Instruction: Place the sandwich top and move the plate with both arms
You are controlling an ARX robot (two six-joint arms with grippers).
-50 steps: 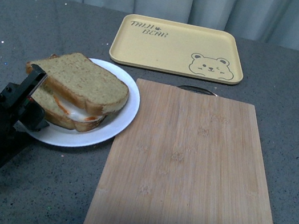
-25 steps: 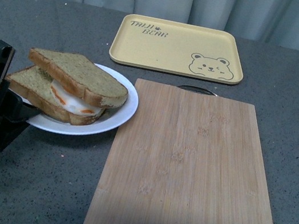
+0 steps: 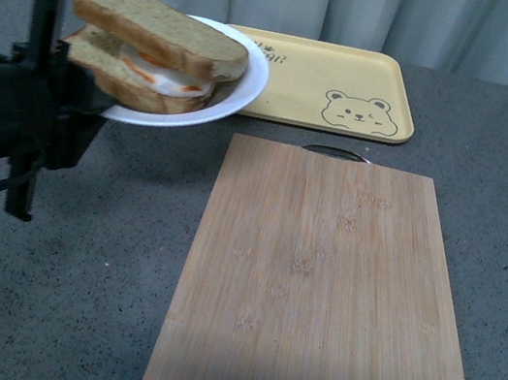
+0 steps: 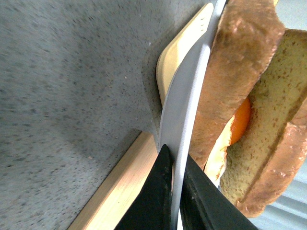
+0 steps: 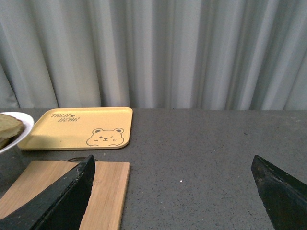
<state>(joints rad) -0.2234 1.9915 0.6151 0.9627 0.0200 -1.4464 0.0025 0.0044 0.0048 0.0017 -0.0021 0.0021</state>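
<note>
The white plate (image 3: 236,96) is held up in the air at the left, above the table. On it lies a sandwich: the brownish-green sandwich top (image 3: 159,31) rests on a lower slice with fried egg (image 3: 165,81). My left gripper (image 3: 72,104) is shut on the plate's left rim. In the left wrist view its fingers (image 4: 158,201) pinch the plate rim (image 4: 184,115), with the sandwich top (image 4: 278,139) beside them. My right gripper (image 5: 175,187) is open and empty, above the table to the right; it does not show in the front view.
A bamboo cutting board (image 3: 315,289) lies in the middle of the dark speckled table. A yellow bear tray (image 3: 322,84) lies behind it, partly behind the raised plate. Grey curtains hang at the back. The plate's edge (image 5: 14,132) shows in the right wrist view.
My left gripper has lifted the plate with the sandwich off the table, up and away toward the yellow tray. The plate now hangs well above the table.
</note>
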